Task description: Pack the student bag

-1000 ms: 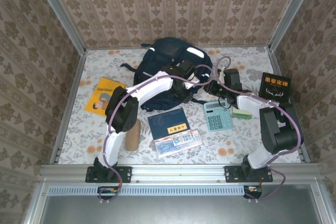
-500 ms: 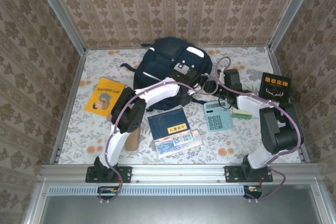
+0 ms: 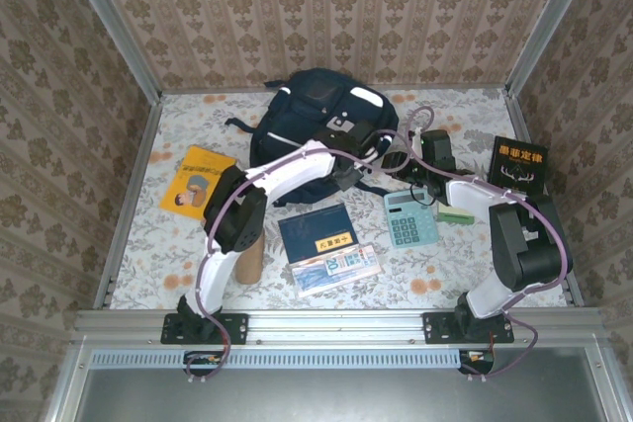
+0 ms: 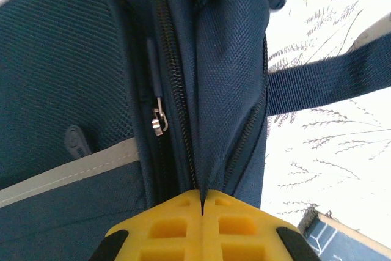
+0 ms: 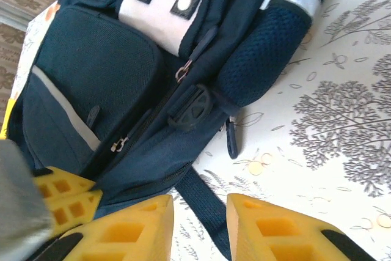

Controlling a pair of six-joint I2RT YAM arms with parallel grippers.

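On table [image 3: 465,116], student bag [image 3: 302,121] — lengthwise near-to-far

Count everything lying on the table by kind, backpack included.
Backpack: 1
Books: 3 (yellow book, blue book, black book)
Calculator: 1
Small green block: 1
Brown cylinder: 1
Flat printed packet: 1
Total: 8

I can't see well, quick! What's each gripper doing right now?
The left gripper is closed, pinching the bag fabric beside the zipper.
The right gripper is open, holding nothing.
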